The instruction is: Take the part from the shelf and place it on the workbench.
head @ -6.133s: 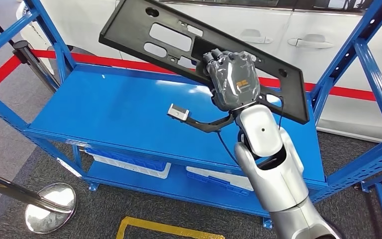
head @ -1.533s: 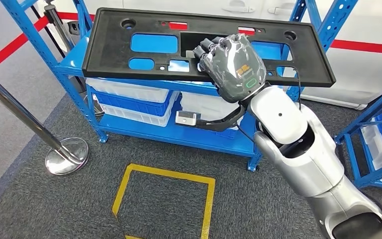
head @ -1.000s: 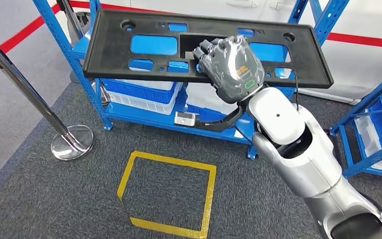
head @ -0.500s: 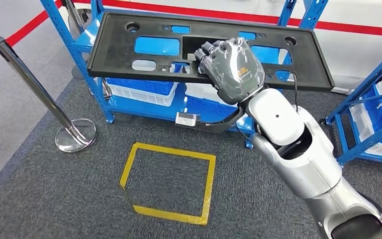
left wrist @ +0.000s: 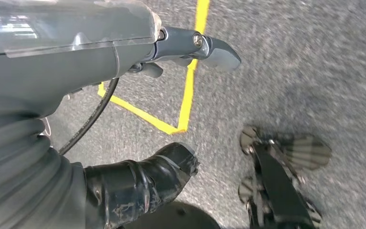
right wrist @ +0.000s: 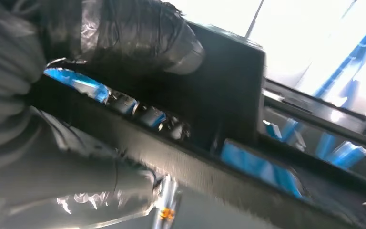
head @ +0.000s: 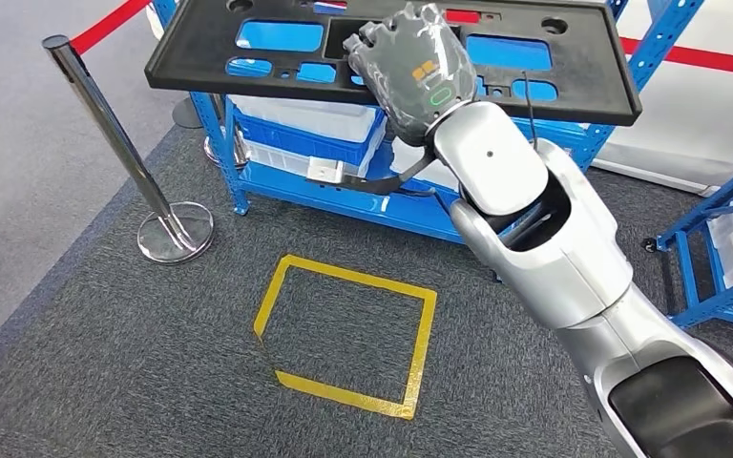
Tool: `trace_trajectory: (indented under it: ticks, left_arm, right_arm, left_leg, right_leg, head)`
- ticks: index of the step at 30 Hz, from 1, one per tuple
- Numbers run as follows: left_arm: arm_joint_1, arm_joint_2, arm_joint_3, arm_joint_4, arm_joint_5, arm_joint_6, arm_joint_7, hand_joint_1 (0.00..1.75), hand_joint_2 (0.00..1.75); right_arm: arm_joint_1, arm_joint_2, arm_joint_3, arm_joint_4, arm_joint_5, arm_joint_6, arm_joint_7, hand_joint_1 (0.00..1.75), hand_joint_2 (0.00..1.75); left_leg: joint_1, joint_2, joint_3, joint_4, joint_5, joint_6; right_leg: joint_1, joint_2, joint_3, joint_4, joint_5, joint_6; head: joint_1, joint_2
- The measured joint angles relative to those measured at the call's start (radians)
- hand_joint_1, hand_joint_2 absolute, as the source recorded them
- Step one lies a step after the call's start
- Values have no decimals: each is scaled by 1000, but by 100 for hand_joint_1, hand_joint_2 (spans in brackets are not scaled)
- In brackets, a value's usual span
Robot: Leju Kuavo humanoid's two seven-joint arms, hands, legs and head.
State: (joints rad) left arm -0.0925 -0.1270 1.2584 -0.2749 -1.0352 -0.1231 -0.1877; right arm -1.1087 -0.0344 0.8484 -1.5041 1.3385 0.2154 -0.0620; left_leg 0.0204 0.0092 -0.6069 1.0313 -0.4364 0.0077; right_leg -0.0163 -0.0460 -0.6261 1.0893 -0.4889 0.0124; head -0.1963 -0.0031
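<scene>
Your right hand [head: 410, 67] is wrapped over the near long edge of the black part [head: 200, 62], roughly at its middle, so the long panel balances level and sticks out about evenly to either side of the hand — a sensible hold for something this wide. In the right wrist view the thumb presses on one face of the part while the fingers [right wrist: 147, 117] hook through a cut-out on the other, which is probably what keeps it from sliding. The part hangs in the air above and in front of the blue shelf [head: 344, 186], not resting on it. Your left hand [left wrist: 76, 52] hangs low over the grey carpet [head: 105, 334] near the yellow floor marking [head: 348, 339], fingers apart and nothing in them. Beyond the hand's far left stands a stanchion [head: 119, 153] — mind that overhanging end when you turn toward the workbench.
</scene>
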Motion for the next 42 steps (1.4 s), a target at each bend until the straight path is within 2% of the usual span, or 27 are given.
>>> trace_trajectory:
  ticks: [1, 3, 4, 5, 6, 7, 9, 11, 13, 14, 15, 17, 19, 20, 21, 23, 25, 28, 30, 33, 34, 35, 36, 37, 39, 41, 42]
  left_arm:
    - [0, -2, 0, -4, 0, -1, 0, 0, 175]
    - [1, -4, 1, -8, 0, -1, 1, 0, 175]
    - [1, -6, 1, -10, 0, -2, 1, 0, 175]
    - [2, -8, 2, -12, 0, -3, 2, 0, 175]
    - [2, -9, 3, -14, 0, -5, 4, 0, 175]
    - [3, -12, 5, -16, 0, -6, 6, 0, 175]
    - [4, -21, 7, -19, 2, -7, 11, 0, 175]
    - [4, -29, 11, -22, 3, -6, 18, 0, 175]
    - [6, -29, 15, -23, 3, -4, 23, 0, 175]
    - [7, -28, 16, -24, 3, -3, 24, 0, 175]
    - [7, -28, 16, -26, 3, -2, 25, 0, 175]
    - [7, -27, 16, -27, 3, -1, 27, 0, 175]
    - [7, -27, 17, -28, 3, -1, 27, 0, 175]
    - [7, -26, 17, -28, 3, -1, 27, 0, 175]
    - [8, -25, 17, -29, 3, 0, 27, 0, 175]
    - [10, -23, 17, -30, 3, 1, 27, 0, 175]
    - [10, -24, 17, -30, 3, 2, 27, 0, 175]
    - [12, -25, 18, -31, 3, 2, 26, 0, 175]
    - [14, -26, 18, -32, 3, 1, 25, 0, 175]
    - [12, -26, 19, -36, 2, -3, 24, 0, 175]
    - [13, -27, 20, -36, 1, -3, 24, 0, 175]
    - [13, -27, 21, -36, 1, -3, 25, 0, 175]
    - [14, -27, 22, -36, 0, -2, 26, 0, 175]
    - [15, -27, 23, -36, 0, -1, 28, 0, 175]
    - [17, -27, 24, -36, 0, 2, 32, 0, 175]
    - [18, -26, 24, -36, 0, 6, 36, 0, 175]
    - [19, -26, 25, -36, 0, 8, 37, 0, 175]
  right_arm:
    - [-7, 4, 0, 10, 1, 0, 2, 175, 175]
    - [-14, 7, 1, 28, 3, 0, 3, 175, 175]
    - [-15, 8, 1, 36, 3, 1, 3, 175, 175]
    - [-16, 9, 2, 44, 4, 2, 4, 175, 175]
    - [-18, 12, 3, 52, 5, 4, 4, 175, 175]
    - [-23, 16, 3, 61, 6, 6, 5, 175, 175]
    - [-38, 25, 3, 83, 8, 9, 8, 175, 175]
    - [-50, 32, 3, 109, 11, 12, 10, 175, 175]
    - [-56, 40, 1, 134, 15, 14, 13, 175, 175]
    - [-59, 46, 0, 144, 18, 14, 15, 175, 175]
    - [-64, 52, -2, 152, 19, 14, 18, 175, 175]
    - [-74, 60, -4, 165, 21, 14, 21, 175, 175]
    - [-78, 61, -4, 178, 21, 14, 21, 175, 175]
    - [-77, 61, -4, 184, 21, 14, 21, 175, 175]
    - [-77, 63, -4, 190, 21, 15, 21, 175, 175]
    - [-80, 67, -5, 199, 22, 22, 23, 175, 175]
    - [-89, 73, -7, 212, 23, 38, 27, 175, 175]
    - [-102, 89, -14, 255, 23, 56, 37, 175, 175]
    - [-115, 98, -22, 296, 24, 59, 41, 175, 175]
    - [-141, 106, -34, 357, 31, 64, 40, 175, 175]
    - [-149, 107, -36, 378, 35, 67, 40, 175, 175]
    - [-154, 108, -36, 397, 38, 69, 40, 175, 175]
    - [-158, 109, -37, 415, 41, 71, 40, 175, 175]
    - [-161, 111, -39, 428, 42, 72, 40, 175, 175]
    - [-171, 113, -45, 445, 42, 71, 41, 175, 175]
    - [-187, 115, -51, 458, 43, 72, 44, 175, 175]
    - [-194, 115, -54, 464, 44, 75, 46, 175, 175]
  left_leg:
    - [0, -8, -2, -1, 3, 7]
    - [-4, -27, -7, -1, 8, 17]
    - [-7, -39, -9, -1, 10, 19]
    - [-11, -52, -10, -1, 11, 22]
    - [-15, -64, -10, -1, 13, 23]
    - [-19, -76, -10, -1, 14, 24]
    - [-21, -96, -13, -1, 18, 22]
    - [-12, -114, -20, -2, 24, 15]
    - [-8, -129, -25, -5, 28, 4]
    - [-10, -119, -30, 0, 22, -1]
    - [-13, -97, -42, 22, 5, -6]
    - [-11, -43, -89, 123, -50, -20]
    - [1, -20, -138, 229, -88, -35]
    - [6, -15, -144, 243, -83, -43]
    - [11, -10, -128, 217, -61, -51]
    - [15, 16, -61, 91, -5, -62]
    - [11, 36, -19, 9, 18, -54]
    - [8, 16, -28, 9, 19, -22]
    - [9, -3, -32, 5, 26, -7]
    - [6, -29, -40, 3, 36, 9]
    - [4, -41, -42, 3, 38, 12]
    - [1, -54, -44, 3, 40, 15]
    - [-1, -68, -45, 4, 42, 16]
    - [-3, -83, -45, 4, 44, 16]
    - [-6, -107, -49, 7, 47, 12]
    - [-3, -126, -59, 9, 54, 3]
    - [0, -138, -64, 7, 59, -4]
  right_leg:
    - [-1, 19, -23, 53, -32, 1]
    - [2, 36, -83, 190, -89, -1]
    - [4, 38, -104, 234, -98, -4]
    - [7, 40, -108, 243, -88, -10]
    - [10, 44, -93, 209, -59, -20]
    - [15, 57, -63, 144, -19, -33]
    - [21, 101, -6, 20, 38, -63]
    - [27, 123, 15, -25, 51, -74]
    - [27, 101, 28, -51, 56, -71]
    - [22, 87, 37, -71, 58, -69]
    - [16, 73, 46, -91, 61, -66]
    - [9, 48, 52, -107, 65, -62]
    - [7, 21, 51, -104, 63, -58]
    - [5, 7, 50, -100, 61, -54]
    - [1, -6, 48, -94, 57, -48]
    - [-7, -28, 44, -77, 46, -32]
    - [-4, -43, 39, -60, 36, -15]
    - [2, -63, 36, -54, 33, -2]
    - [-4, -42, 26, -26, 7, 5]
    - [-5, 26, -49, 146, -91, 4]
    - [-3, 35, -75, 204, -111, 1]
    - [-1, 39, -87, 231, -112, -3]
    - [2, 43, -82, 224, -96, -8]
    - [4, 50, -59, 177, -64, -15]
    - [6, 92, 4, 44, -3, -32]
    - [7, 127, 32, -28, 17, -37]
    - [8, 127, 33, -35, 17, -36]
  head:
    - [0, 0]
    - [0, 0]
    - [0, 0]
    - [0, 0]
    - [0, 0]
    - [0, 0]
    - [-2, 0]
    - [-3, 0]
    - [-3, 0]
    - [-3, 0]
    - [-3, 0]
    - [-3, 0]
    - [-3, 0]
    - [-3, 0]
    - [-3, 0]
    - [-4, 0]
    - [-3, 0]
    - [-2, 0]
    - [-2, 0]
    - [-2, 0]
    - [-2, 0]
    - [-2, 0]
    - [-2, 0]
    - [-2, 0]
    - [-2, 0]
    - [-2, 0]
    - [-3, 0]
